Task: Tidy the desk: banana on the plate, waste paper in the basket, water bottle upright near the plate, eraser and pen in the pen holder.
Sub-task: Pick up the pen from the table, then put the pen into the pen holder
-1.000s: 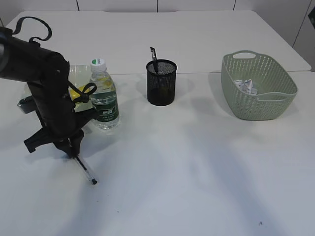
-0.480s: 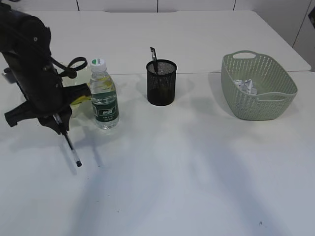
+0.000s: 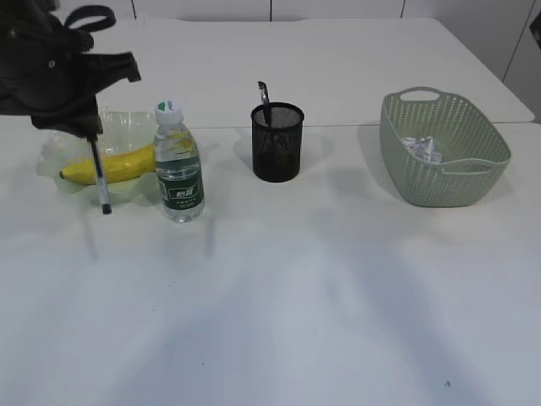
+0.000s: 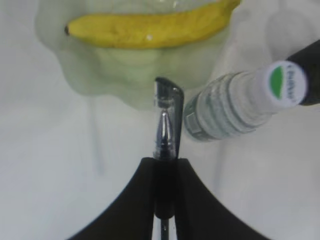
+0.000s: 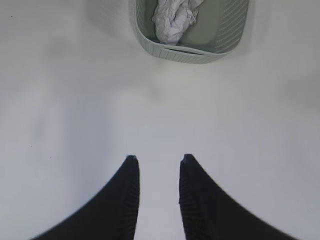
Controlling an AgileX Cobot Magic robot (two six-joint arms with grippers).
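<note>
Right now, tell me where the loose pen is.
The pen hangs in the left gripper at the exterior view's left, above the table in front of the plate, left of the water bottle.

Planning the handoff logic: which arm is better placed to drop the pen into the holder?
Left. Its hand is shut on the pen, lifted clear of the table. The right hand is empty above bare table near the basket.

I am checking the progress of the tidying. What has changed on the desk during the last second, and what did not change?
The left gripper, shut on the pen, rose almost straight up, lifting the pen off the table; it now hangs vertically in front of the banana. Unchanged: the water bottle, the pen holder, and the basket holding the waste paper.
</note>
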